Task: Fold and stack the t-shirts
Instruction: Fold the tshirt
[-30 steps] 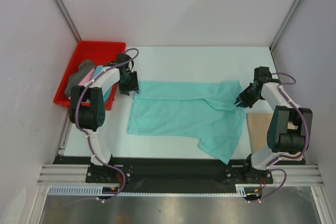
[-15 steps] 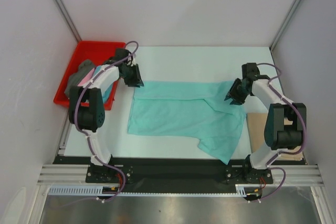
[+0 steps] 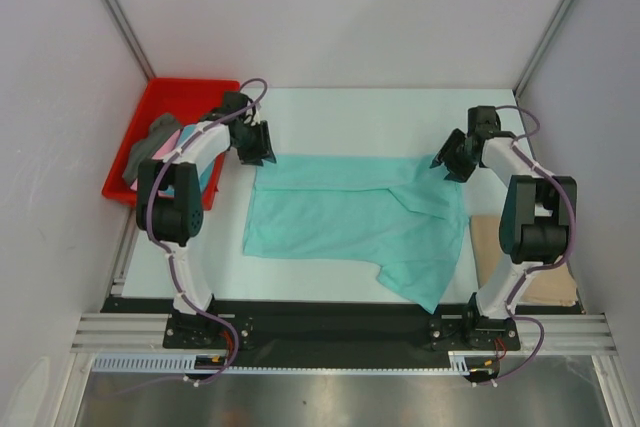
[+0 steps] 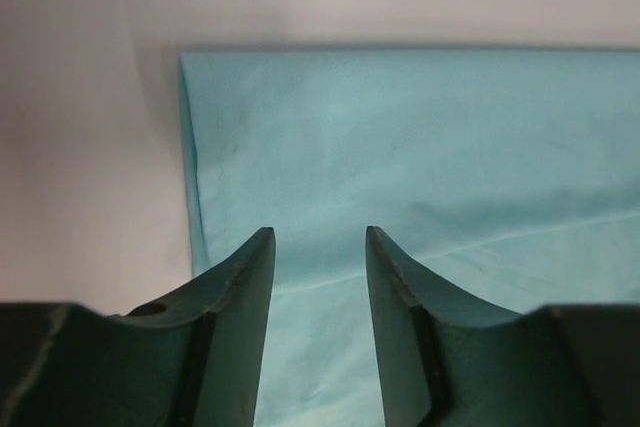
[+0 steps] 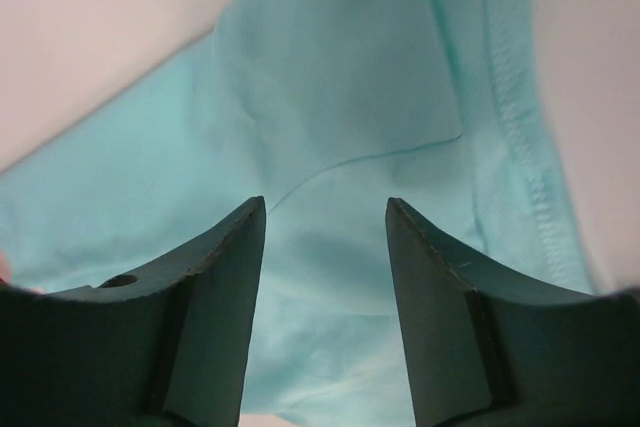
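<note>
A mint green t-shirt (image 3: 340, 212) lies spread across the table, with one sleeve folded over near its right side. At its far left corner my left gripper (image 3: 258, 147) hovers open; in the left wrist view the left gripper (image 4: 318, 232) has only the shirt's cloth (image 4: 400, 137) below its gap. My right gripper (image 3: 447, 161) stands open over the far right corner. The right wrist view shows the right gripper (image 5: 325, 202) above the hem and a seam of the shirt (image 5: 330, 77), gripping nothing. A flat tan board lies at the right edge.
A red tray (image 3: 180, 87) at the far left holds bunched grey cloth (image 3: 140, 154) and pink cloth (image 3: 158, 149). White walls and metal posts close in the table on three sides. The arms' bases stand at the near edge.
Both grippers moved toward the far edge of the shirt. The right gripper's jaws widened and it shifted from the right side to the far right corner. The left gripper moved onto the far left corner.
</note>
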`<state>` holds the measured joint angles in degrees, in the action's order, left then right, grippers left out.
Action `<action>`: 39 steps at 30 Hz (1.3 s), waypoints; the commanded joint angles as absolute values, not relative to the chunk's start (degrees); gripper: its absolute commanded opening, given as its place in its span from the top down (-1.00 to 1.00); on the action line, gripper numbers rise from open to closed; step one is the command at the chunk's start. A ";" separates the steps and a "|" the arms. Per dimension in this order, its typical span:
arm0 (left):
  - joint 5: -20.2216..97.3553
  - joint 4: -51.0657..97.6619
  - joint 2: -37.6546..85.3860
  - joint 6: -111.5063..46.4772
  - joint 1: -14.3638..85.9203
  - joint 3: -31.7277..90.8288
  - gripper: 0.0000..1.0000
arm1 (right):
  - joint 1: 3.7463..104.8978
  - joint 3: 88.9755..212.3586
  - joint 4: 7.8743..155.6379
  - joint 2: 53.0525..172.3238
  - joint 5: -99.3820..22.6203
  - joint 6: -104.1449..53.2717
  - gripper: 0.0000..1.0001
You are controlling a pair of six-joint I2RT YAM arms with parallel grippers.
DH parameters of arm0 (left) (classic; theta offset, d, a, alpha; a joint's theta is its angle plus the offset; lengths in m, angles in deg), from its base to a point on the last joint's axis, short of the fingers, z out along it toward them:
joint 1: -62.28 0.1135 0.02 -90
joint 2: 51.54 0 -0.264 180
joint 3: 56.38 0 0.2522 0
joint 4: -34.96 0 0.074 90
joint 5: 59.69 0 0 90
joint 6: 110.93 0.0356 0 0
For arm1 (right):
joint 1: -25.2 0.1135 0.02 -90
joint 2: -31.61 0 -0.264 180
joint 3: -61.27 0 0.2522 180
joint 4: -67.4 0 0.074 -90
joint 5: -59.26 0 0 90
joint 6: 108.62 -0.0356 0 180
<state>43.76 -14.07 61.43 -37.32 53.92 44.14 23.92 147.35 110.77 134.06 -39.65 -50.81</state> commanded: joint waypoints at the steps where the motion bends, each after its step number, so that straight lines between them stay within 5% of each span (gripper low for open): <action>1: 42.00 -12.03 62.89 -35.44 53.84 47.38 0.03 | 21.77 151.06 110.78 135.40 -38.21 -46.66 -0.15; 16: 38.40 -19.32 74.49 -30.34 57.18 64.08 -0.06 | 19.04 154.14 107.88 140.33 -42.69 -42.71 -0.29; 39: 46.39 -12.73 72.30 -32.01 57.27 54.94 0.04 | 18.34 152.29 106.47 140.85 -45.42 -43.58 -0.26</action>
<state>44.63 -14.90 74.41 -31.50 57.20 55.70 18.54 152.18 107.77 140.79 -45.00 -43.62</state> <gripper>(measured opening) 0.484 0.636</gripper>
